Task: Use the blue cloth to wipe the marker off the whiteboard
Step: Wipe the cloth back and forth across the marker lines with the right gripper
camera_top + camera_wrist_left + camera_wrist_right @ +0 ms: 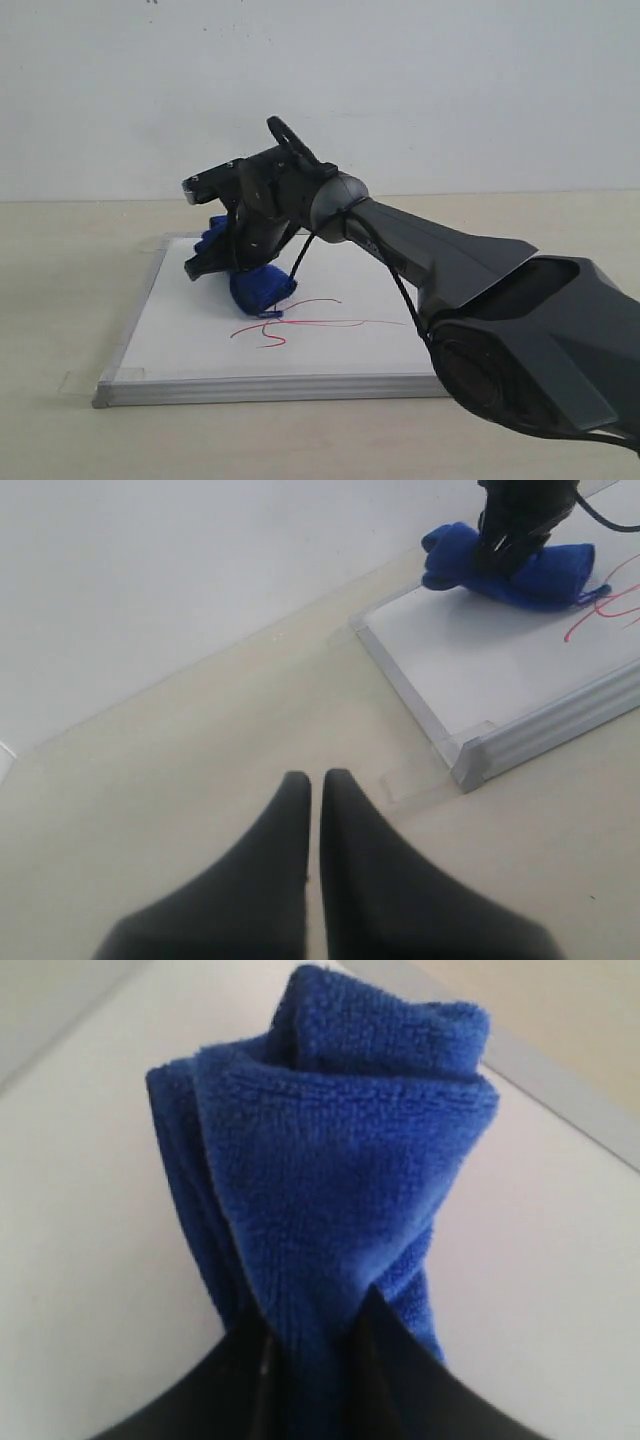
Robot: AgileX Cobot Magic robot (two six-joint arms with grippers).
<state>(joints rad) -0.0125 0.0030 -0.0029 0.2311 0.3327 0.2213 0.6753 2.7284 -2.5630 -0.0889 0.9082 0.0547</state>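
Right gripper [243, 268] is clamped on the blue cloth [262, 288], jaws drawn narrow onto a bunched fold. In the right wrist view the fabric is seen pinched between the two dark fingers [400, 1380].

Cloth: deep blue, short-pile terry, stitched hem visible. It is bunched into a thick roll. One lump is pushed out to the far-left of the fingers, and the other is pressed down on the whiteboard [200, 340].

Position: the cloth is on the board's left part, toward the far side, just far-left of the marker [300, 322].

Marker: thin red lines in a loose squiggle, with one long stroke run out to the right. A few darker strokes are seen at the end nearest the cloth. Whether the cloth touches those strokes cannot be told.

Board: white face and silver-grey frame, laid flat on a beige table [60, 300]. A clear tape tab [75, 380] is seen at the near-left corner.

Left gripper [312, 785]: fingers are brought together with nothing between them. It is held over bare table, off a corner of the board and apart from it.
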